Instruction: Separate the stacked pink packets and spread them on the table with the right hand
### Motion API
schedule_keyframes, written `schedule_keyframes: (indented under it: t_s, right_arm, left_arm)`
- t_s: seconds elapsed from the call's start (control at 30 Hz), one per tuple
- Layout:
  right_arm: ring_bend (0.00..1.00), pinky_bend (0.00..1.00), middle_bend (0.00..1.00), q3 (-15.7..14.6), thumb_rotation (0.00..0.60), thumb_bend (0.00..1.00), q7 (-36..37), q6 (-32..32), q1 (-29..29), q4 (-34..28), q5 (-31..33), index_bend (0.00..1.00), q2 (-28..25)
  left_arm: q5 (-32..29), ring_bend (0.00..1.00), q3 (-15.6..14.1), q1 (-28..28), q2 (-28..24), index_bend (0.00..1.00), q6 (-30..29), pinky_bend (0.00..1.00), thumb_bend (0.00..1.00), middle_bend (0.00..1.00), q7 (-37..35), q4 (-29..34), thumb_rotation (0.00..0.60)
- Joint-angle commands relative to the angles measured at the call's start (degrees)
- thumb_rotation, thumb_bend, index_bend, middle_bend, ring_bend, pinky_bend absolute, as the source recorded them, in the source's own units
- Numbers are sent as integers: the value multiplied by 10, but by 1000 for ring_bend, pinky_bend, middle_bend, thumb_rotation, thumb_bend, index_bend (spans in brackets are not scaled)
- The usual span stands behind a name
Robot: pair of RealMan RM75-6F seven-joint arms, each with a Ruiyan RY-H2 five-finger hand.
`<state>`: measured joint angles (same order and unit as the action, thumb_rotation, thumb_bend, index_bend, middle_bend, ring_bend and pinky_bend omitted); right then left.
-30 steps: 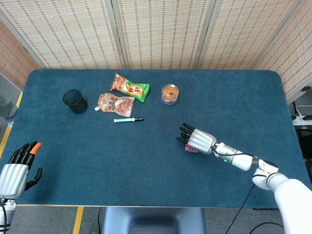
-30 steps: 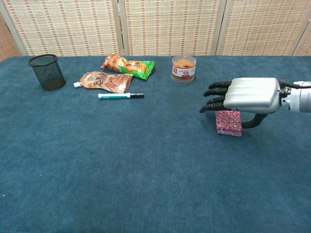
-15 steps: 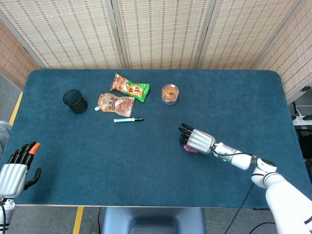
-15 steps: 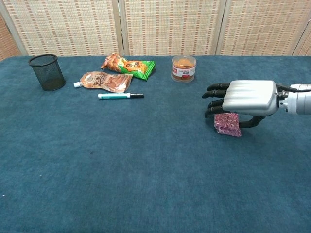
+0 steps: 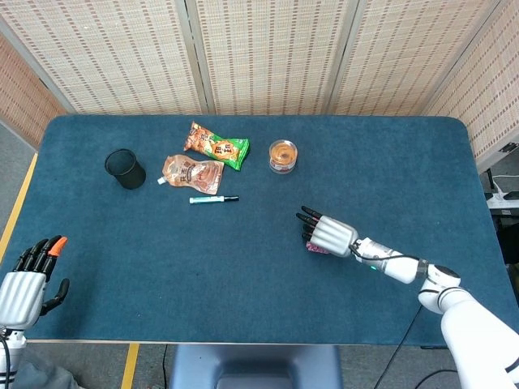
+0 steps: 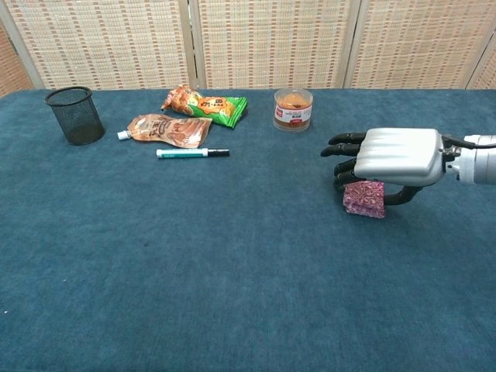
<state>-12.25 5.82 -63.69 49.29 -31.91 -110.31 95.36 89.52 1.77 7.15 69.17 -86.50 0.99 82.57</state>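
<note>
The fingers (image 6: 342, 152) of the right hand (image 6: 391, 157) reached out dark and slightly curled over the small stack of pink patterned packets (image 6: 363, 198), with the thumb hooked down behind it on the right; whether they actually pinched the top packet or only rested against it could not be told, since the silver back of the hand covered the contact in the chest view and hid nearly all of the stack in the head view, where only a pink sliver (image 5: 317, 248) showed under the right hand (image 5: 330, 233). The stack sat as one squat block on the blue-carpeted desk (image 6: 232, 271), right of centre, with no packet lying apart from it, so by my judgement the separating had not begun and all the spreading was left. The left hand (image 5: 24, 279) hung at the near left corner of the desk, holding nothing, its fingers extended and slightly apart, well away from the work. Further back and to the left lay a black mesh pen cup (image 6: 74, 115), a tan spouted snack pouch (image 6: 167, 129), an orange and green snack bag (image 6: 204, 105) and a teal marker pen with a black cap (image 6: 191, 153), with a short clear jar with orange-brown contents nearer the middle. All of these stood well apart from the stack, and the open carpet around and in front of it looked free for laying packets out, so nothing seemed to stand in the way.
</note>
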Motion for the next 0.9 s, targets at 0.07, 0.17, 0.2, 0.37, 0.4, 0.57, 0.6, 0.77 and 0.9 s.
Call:
schedule_keyframes:
  t_s: [0.07,0.17,0.2,0.37,0.4,0.57,0.6,0.77,0.9]
  right_arm:
    - [6,60,312,0,600,200,-1,-7,-1,0,3,360,0]
    - [18,66,326,0,600,199,0,-15,-2,2,5,382,-1]
    - [20,66,329,0,600,200,1,-16,-2,2,6,386,0]
    - [35,71,351,-2,600,200,2,-20,-2,8,6,418,3]
    - [37,71,354,-3,600,200,2,-21,-2,9,6,423,5]
    - [42,71,365,-4,600,200,2,-28,-1,13,7,441,7]
    - [42,71,366,-4,600,199,2,-29,-1,14,7,443,6]
    - [45,71,367,-5,600,200,4,-35,-1,11,9,446,0]
    - [45,71,367,-6,600,199,1,-40,-1,5,9,449,-6]
  left_arm:
    - [1,92,0,0,3,0,-1,176,460,83,-2,-5,600]
    - [7,91,-1,-1,-1,0,-7,175,459,84,-3,-1,600]
    - [5,91,-1,-1,-2,0,-5,175,459,84,-3,1,600]
    - [4,91,-2,0,-4,0,-3,176,460,85,0,5,600]
    - [5,91,-2,0,-3,0,-3,176,460,85,0,4,600]
    - [3,91,-1,0,-4,0,-2,175,459,85,1,7,600]
    - [3,92,-1,0,-4,0,-2,175,459,85,1,7,600]
    - [3,91,-1,2,-3,0,0,175,458,85,1,5,600]
    - [5,91,-2,1,-2,0,-2,176,459,85,0,2,600]
